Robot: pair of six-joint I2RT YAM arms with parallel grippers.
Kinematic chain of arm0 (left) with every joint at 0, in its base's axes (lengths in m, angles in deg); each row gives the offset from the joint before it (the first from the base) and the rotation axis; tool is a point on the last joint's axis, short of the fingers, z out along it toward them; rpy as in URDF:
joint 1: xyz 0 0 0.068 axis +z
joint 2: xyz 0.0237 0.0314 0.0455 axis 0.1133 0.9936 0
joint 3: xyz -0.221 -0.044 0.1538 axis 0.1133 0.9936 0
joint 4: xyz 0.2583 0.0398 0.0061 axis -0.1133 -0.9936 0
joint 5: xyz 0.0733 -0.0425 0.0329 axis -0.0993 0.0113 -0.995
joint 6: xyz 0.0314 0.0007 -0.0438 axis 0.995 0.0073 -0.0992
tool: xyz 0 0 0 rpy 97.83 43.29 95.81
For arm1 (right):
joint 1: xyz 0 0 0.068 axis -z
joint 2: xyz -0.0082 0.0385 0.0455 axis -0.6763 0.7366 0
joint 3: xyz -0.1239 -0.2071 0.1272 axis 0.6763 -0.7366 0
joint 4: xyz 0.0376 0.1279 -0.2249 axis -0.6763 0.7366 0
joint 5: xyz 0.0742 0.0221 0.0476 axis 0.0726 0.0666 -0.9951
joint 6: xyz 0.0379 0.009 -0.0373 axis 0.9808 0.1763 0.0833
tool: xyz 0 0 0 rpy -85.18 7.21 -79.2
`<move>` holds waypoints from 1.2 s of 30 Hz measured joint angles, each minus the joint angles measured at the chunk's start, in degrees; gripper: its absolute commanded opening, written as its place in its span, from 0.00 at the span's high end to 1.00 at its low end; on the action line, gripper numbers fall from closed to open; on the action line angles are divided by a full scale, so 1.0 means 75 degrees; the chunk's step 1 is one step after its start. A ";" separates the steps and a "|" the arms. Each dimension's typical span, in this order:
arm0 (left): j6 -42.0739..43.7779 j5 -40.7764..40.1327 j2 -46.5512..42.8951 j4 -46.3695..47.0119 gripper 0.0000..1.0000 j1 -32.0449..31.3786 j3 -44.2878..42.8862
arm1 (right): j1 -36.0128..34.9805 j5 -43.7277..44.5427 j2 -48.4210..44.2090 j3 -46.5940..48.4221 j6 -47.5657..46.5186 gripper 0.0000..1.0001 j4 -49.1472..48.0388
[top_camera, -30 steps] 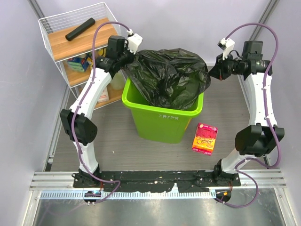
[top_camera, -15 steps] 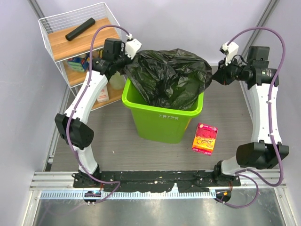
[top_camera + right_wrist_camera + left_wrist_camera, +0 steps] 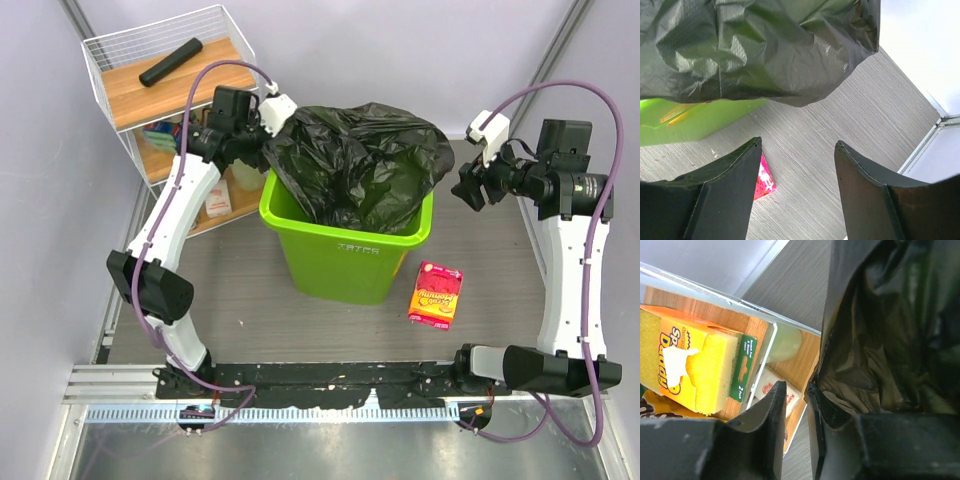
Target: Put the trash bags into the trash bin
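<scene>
**While the bag fills the bin, both grippers stand loose at its sides**

As the top view shows, the left arm rises from its base, bends at an elbow far out to the left, and slants its forearm toward the far left corner of the trash bin [image 3: 340, 255]. The left gripper [image 3: 264, 140] sits right at the edge of the trash bag [image 3: 360, 165]. In the left wrist view its jaws are only a narrow slit apart [image 3: 796, 387] with nothing between them. The bag's crinkled edge [image 3: 880, 315] lies just beside the right-hand finger [image 3: 815, 410].

The right arm runs up the right side of the tabletop [image 3: 250, 300], its wrist turned left toward the bag. The right gripper [image 3: 464, 190] is spread wide and empty [image 3: 797, 142], near the bag's right bulge [image 3: 755, 45] but apart from it.

The bag sits in the bin's mouth, billowing above the rim and hanging over the right side. A red packet [image 3: 436, 294] lies on the tabletop by the bin.
</scene>
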 measured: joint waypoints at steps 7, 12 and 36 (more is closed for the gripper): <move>0.0055 -0.0009 -0.0140 -0.0493 0.44 0.0073 -0.0050 | -0.0012 -0.0163 -0.0050 -0.0204 -0.0067 0.35 0.0000; 0.0026 -0.0006 -0.0163 -0.0772 0.23 0.0073 -0.0446 | -0.0015 -0.0175 -0.0070 -0.0286 -0.0067 0.35 -0.0003; -0.0440 -0.1209 -0.0615 0.0522 0.00 0.0052 -0.0705 | -0.0017 -0.0157 -0.0239 -0.0274 -0.0154 0.34 0.0306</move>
